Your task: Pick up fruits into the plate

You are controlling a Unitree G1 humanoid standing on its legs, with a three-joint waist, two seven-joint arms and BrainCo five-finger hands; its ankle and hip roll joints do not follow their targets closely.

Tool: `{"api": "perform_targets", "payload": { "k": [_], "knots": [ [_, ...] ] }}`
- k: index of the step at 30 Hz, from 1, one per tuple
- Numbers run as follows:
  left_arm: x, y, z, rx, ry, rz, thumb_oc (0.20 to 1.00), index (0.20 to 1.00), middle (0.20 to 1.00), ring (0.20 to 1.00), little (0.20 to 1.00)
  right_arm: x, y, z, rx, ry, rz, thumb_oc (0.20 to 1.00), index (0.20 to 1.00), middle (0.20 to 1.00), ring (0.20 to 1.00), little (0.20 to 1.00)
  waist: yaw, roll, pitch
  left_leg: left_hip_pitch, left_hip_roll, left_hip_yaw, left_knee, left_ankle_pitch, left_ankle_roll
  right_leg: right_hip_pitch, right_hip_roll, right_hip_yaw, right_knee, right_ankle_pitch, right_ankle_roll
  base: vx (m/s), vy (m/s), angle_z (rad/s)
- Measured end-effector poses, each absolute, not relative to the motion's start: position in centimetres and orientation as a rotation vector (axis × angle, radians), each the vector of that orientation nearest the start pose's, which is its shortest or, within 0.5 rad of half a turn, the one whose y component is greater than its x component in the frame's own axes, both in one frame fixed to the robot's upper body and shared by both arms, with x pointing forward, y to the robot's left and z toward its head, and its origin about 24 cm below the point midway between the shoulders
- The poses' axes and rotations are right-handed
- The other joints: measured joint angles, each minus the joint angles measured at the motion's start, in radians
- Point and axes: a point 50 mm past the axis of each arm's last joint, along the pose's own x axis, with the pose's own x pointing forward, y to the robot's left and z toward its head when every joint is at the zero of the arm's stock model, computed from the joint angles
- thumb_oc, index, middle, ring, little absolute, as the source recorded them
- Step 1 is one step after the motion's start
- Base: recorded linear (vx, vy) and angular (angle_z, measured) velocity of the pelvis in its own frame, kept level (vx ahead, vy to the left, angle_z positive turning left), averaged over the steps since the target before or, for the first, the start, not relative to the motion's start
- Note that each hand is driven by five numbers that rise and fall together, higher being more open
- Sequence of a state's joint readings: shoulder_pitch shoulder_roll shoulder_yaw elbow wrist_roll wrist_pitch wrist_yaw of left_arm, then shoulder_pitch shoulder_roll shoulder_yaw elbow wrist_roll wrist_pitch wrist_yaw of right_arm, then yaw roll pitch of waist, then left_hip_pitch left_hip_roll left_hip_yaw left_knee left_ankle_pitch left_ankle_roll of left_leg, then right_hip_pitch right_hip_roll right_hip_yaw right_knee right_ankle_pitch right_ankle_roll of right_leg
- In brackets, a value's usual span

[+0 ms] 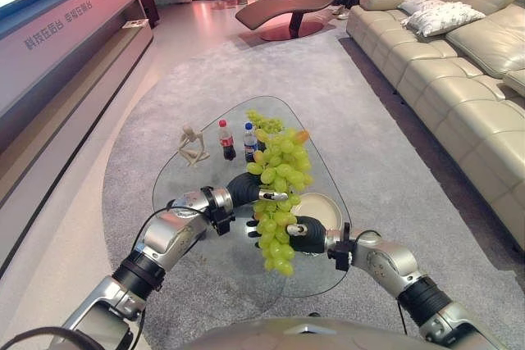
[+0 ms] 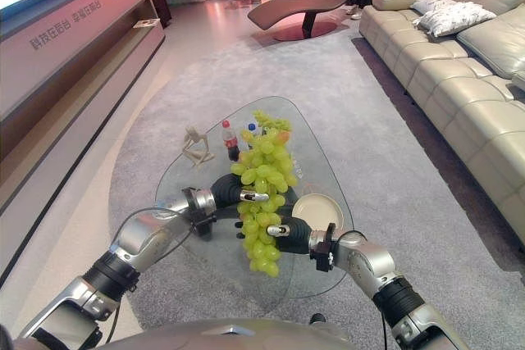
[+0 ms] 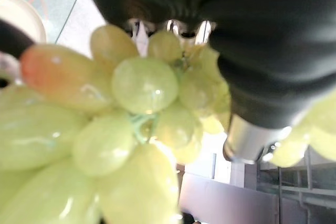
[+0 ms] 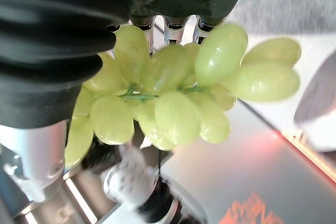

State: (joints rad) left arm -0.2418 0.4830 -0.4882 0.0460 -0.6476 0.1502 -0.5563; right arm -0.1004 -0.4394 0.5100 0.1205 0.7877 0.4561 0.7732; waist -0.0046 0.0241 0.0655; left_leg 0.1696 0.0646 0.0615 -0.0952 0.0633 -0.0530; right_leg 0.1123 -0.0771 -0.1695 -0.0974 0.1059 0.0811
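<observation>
Grapes (image 1: 279, 194) hang above the glass table (image 1: 205, 243), left hand (image 1: 246, 188) curled round the upper bunch, right hand (image 1: 305, 234) open round the lower part. Plate (image 1: 320, 209) lies at the grapes' 3 o'clock. Wrist views alone show fingers (image 4: 173, 24) pressed into the fruit; eye views alone show bottles (image 1: 226, 140) at 11 o'clock.

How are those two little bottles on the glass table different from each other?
The bottle with the red cap holds a dark drink, while the bottle with the blue cap has a blue label. The red-capped one stands nearer the wooden figure; the blue-capped one stands nearer the grapes that the left hand holds up. Both stand upright, side by side, about the same size, on the glass table.
</observation>
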Motion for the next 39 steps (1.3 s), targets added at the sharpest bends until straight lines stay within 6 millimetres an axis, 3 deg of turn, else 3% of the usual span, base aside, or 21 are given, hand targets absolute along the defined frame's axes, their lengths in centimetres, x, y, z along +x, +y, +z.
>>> {"api": "perform_targets", "payload": {
  "k": [10,11,12,13,20,21,22,23,24,25,26,28,29,37,38,39],
  "knots": [
    [25.1,10.2,4.7,-0.130,0.219,-1.029,0.200,0.200,0.200,0.200,0.200,18.7,-8.2,-0.4,0.650,0.689,1.257,1.000,1.000,1.000,1.000,1.000,0.001,0.001,-0.013,0.000,0.000,0.001,0.000,0.000,0.000,-0.001,0.000,0.000,0.000,-0.001,-0.001,0.00,0.000,0.00],
    [25.1,10.2,4.7,-0.130,0.218,-1.029,0.200,0.200,0.200,0.200,0.200,18.6,-8.1,-0.3,0.664,0.685,1.263,0.900,0.900,0.900,0.900,0.900,0.001,0.001,-0.014,0.000,0.000,0.001,0.000,0.000,-0.001,-0.001,0.000,0.001,0.000,-0.001,-0.001,0.00,0.000,0.00],
    [25.1,10.2,4.7,-0.130,0.218,-1.029,0.200,0.200,0.200,0.200,0.200,18.5,-8.0,-0.3,0.676,0.685,1.270,0.442,0.442,0.442,0.442,0.442,0.001,0.001,-0.014,0.000,0.001,0.001,0.000,-0.001,-0.002,-0.001,0.000,0.001,0.000,-0.002,-0.003,0.00,0.000,0.00],
    [25.1,10.2,4.7,-0.130,0.219,-1.030,0.200,0.200,0.200,0.200,0.200,18.4,-7.8,-0.3,0.689,0.688,1.277,0.200,0.200,0.200,0.200,0.200,0.001,0.001,-0.014,0.000,0.001,0.001,0.000,-0.001,-0.002,-0.001,0.000,0.001,0.000,-0.002,-0.003,0.00,0.000,0.00],
    [25.1,10.0,4.7,-0.136,0.217,-1.032,0.200,0.200,0.200,0.200,0.200,18.2,-7.5,-0.1,0.725,0.682,1.287,0.200,0.200,0.200,0.200,0.200,0.002,0.001,-0.014,0.000,0.001,0.000,0.000,0.000,0.000,-0.001,0.000,0.001,0.000,-0.002,-0.003,0.00,0.000,0.00],
    [25.1,10.0,4.7,-0.136,0.217,-1.032,0.200,0.200,0.200,0.200,0.200,18.2,-7.5,-0.1,0.725,0.683,1.288,0.235,0.235,0.235,0.235,0.235,0.002,0.001,-0.014,0.000,0.001,0.000,0.000,0.000,0.000,-0.001,0.001,0.001,0.000,-0.001,-0.002,0.00,0.000,0.00],
    [25.1,10.0,4.7,-0.136,0.217,-1.032,0.200,0.200,0.200,0.200,0.200,18.2,-7.5,-0.1,0.725,0.684,1.289,0.391,0.391,0.391,0.391,0.391,0.002,0.001,-0.014,0.000,0.001,0.000,0.000,0.000,0.000,-0.001,0.001,0.001,0.000,0.000,0.000,0.00,0.000,0.00],
    [25.1,10.0,4.7,-0.136,0.217,-1.032,0.200,0.200,0.200,0.200,0.200,18.2,-7.5,-0.1,0.725,0.685,1.289,0.373,0.373,0.373,0.373,0.373,0.002,0.001,-0.014,0.000,0.001,0.000,0.000,0.000,0.000,-0.001,0.001,0.001,0.000,0.000,0.000,0.00,0.000,0.00],
    [25.1,10.0,4.7,-0.136,0.217,-1.032,0.200,0.200,0.200,0.200,0.200,18.2,-7.5,-0.1,0.725,0.685,1.289,0.250,0.250,0.250,0.250,0.250,0.002,0.001,-0.014,0.000,0.001,0.000,0.000,0.000,0.000,-0.001,0.001,0.001,0.000,0.000,0.000,0.00,0.000,0.00],
    [25.1,10.0,4.7,-0.136,0.217,-1.032,0.200,0.200,0.200,0.200,0.200,18.2,-7.5,-0.1,0.725,0.685,1.289,0.200,0.200,0.200,0.200,0.200,0.002,0.001,-0.014,0.000,0.001,0.000,0.000,0.000,0.000,-0.001,0.001,0.001,0.000,0.000,0.000,0.00,0.000,0.00],
    [25.1,10.0,4.7,-0.136,0.217,-1.032,0.200,0.200,0.200,0.200,0.200,18.2,-7.5,-0.1,0.725,0.685,1.289,0.216,0.216,0.216,0.216,0.216,0.002,0.001,-0.014,0.000,0.001,0.000,0.000,0.000,0.000,-0.001,0.001,0.001,0.000,-0.001,-0.001,0.00,0.000,0.00],
    [25.1,10.0,4.7,-0.137,0.216,-1.032,0.200,0.200,0.200,0.200,0.200,18.2,-7.5,-0.1,0.727,0.686,1.288,0.548,0.548,0.548,0.548,0.548,0.002,0.001,-0.014,0.000,0.001,0.000,0.000,0.000,0.000,-0.001,0.001,0.001,0.000,-0.001,-0.001,0.00,0.000,0.00],
    [25.1,10.0,4.7,-0.137,0.216,-1.032,0.200,0.200,0.200,0.200,0.200,18.1,-7.5,-0.1,0.727,0.686,1.288,1.000,1.000,1.000,1.000,1.000,0.002,0.001,-0.014,0.000,0.001,0.000,0.000,0.000,0.000,-0.001,0.001,0.001,0.000,-0.001,-0.001,0.00,0.000,0.00],
    [25.0,9.9,4.7,-0.139,0.216,-1.032,0.200,0.200,0.200,0.200,0.200,18.1,-7.5,-0.1,0.737,0.687,1.287,1.000,1.000,1.000,1.000,1.000,0.002,0.001,-0.014,-0.001,0.001,0.000,0.000,0.000,0.000,-0.001,0.000,0.000,0.000,-0.001,-0.001,0.00,0.000,0.00],
    [25.0,9.9,4.7,-0.139,0.216,-1.032,0.200,0.200,0.200,0.200,0.200,18.1,-7.5,-0.1,0.737,0.687,1.288,0.730,0.730,0.730,0.730,0.730,0.002,0.001,-0.014,-0.001,0.002,0.000,0.000,0.000,0.000,-0.001,0.000,0.000,0.000,-0.001,-0.001,0.00,0.000,0.00],
    [25.0,9.9,4.7,-0.139,0.216,-1.032,0.200,0.200,0.200,0.200,0.200,18.1,-7.5,-0.1,0.737,0.688,1.287,0.407,0.407,0.407,0.407,0.407,0.002,0.001,-0.014,-0.001,0.002,0.000,0.000,0.000,0.000,-0.001,0.001,0.000,0.000,-0.001,-0.001,0.00,0.000,0.00]
  ]
}}
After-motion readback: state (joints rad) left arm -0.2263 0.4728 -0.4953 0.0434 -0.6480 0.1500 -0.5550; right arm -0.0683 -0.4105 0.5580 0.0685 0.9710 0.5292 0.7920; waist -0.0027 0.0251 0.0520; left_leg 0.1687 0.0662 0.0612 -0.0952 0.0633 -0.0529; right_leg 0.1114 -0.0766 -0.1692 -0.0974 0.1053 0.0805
